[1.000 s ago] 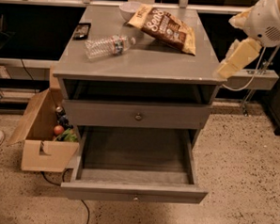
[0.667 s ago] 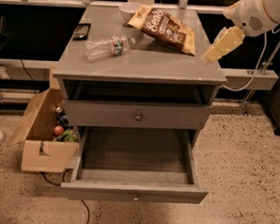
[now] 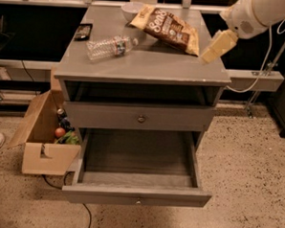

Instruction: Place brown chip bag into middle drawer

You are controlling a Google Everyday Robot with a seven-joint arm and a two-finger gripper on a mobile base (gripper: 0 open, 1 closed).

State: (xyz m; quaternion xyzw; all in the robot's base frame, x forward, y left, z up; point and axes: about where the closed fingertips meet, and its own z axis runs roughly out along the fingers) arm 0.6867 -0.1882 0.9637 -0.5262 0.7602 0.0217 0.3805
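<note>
The brown chip bag (image 3: 167, 30) lies flat at the back right of the grey cabinet top (image 3: 150, 63), with white lettering facing up. My gripper (image 3: 216, 47), pale yellow on a white arm, hangs over the right edge of the cabinet top, just right of the bag's near corner and apart from it. The middle drawer (image 3: 136, 195) is pulled out wide below, and its inside is bare. The grey drawer front above it (image 3: 141, 118) is shut.
A clear plastic bottle (image 3: 110, 46) lies on its side on the cabinet top, left of the bag. A white bowl (image 3: 131, 10) and a small black object (image 3: 83, 31) sit at the back. An open cardboard box (image 3: 44, 144) with items stands left of the cabinet.
My arm has swung left and inward, bringing the gripper from beyond the cabinet's right side to over its right edge, near the chip bag. Nothing else has moved.
</note>
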